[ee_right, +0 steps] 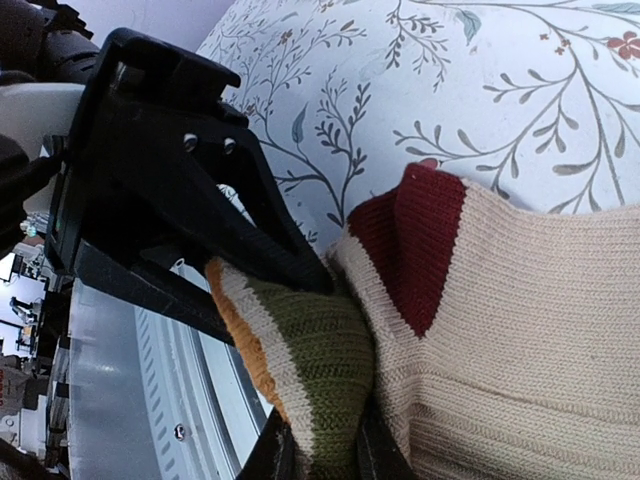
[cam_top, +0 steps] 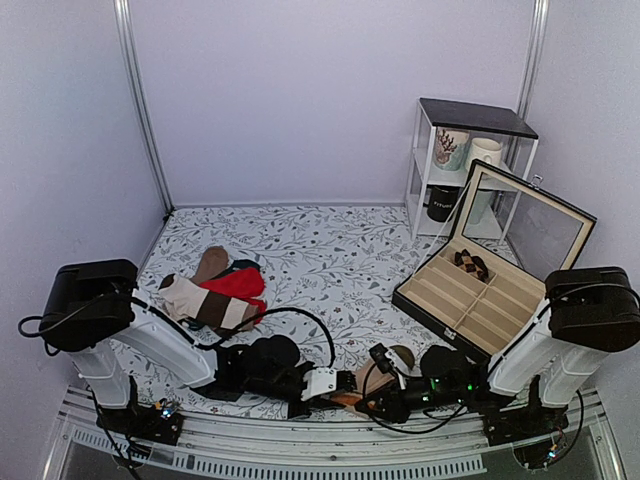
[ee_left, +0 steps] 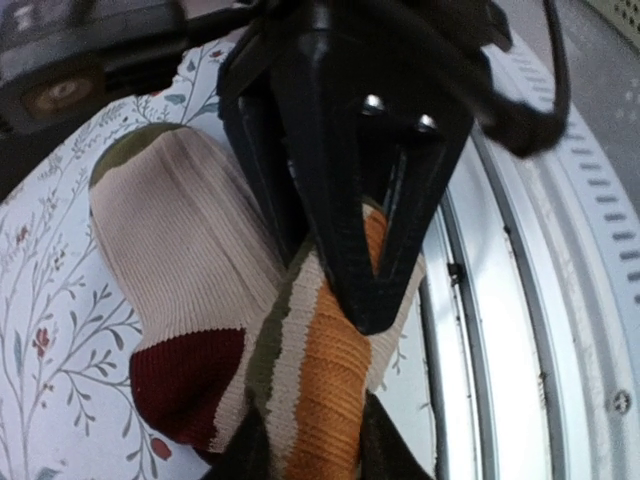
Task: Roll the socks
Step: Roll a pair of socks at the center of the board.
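2 claws (ee_left: 315, 455) (ee_right: 322, 455) around the striped socks (ee_left: 180, 260)

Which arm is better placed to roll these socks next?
Right, probably: left claw and right claw both pinch the striped cuff, but the tan foot lies on the right's side.

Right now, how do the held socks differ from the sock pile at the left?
The socks are tan with a maroon heel and olive and orange stripes; the pile shows red and cream with brown bands. The left gripper and right gripper pinch the socks at the near edge; the pile lies free, farther back. Both rest on the floral cloth.
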